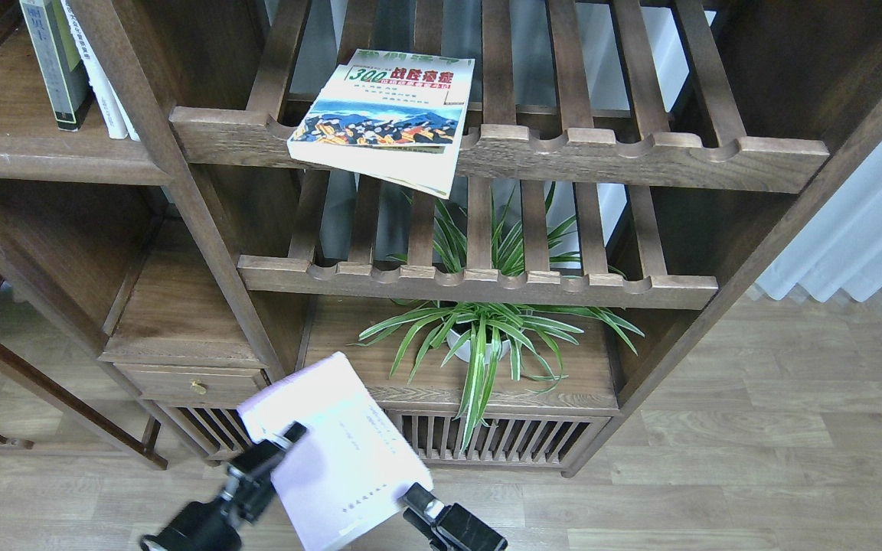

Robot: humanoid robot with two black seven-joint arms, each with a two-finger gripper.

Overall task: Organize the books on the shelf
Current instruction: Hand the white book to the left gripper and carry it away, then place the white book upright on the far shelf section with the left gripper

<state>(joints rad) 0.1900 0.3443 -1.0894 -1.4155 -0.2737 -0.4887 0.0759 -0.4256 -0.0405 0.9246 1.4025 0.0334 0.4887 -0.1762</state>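
My left gripper is shut on the white book with a purple top band, holding it tilted low in front of the cabinet's base. My right gripper sits at the book's lower right corner; I cannot tell whether it grips. The cream "300" book lies flat on the upper slatted rack and overhangs its front rail. The black-grey book with a yellow-green panel stands on the solid dark-brown shelf at the upper left.
Thin white-spined books stand beside the black-grey book. Two slatted racks fill the middle bay. A potted spider plant stands below them. A small drawer is at lower left, a curtain at right.
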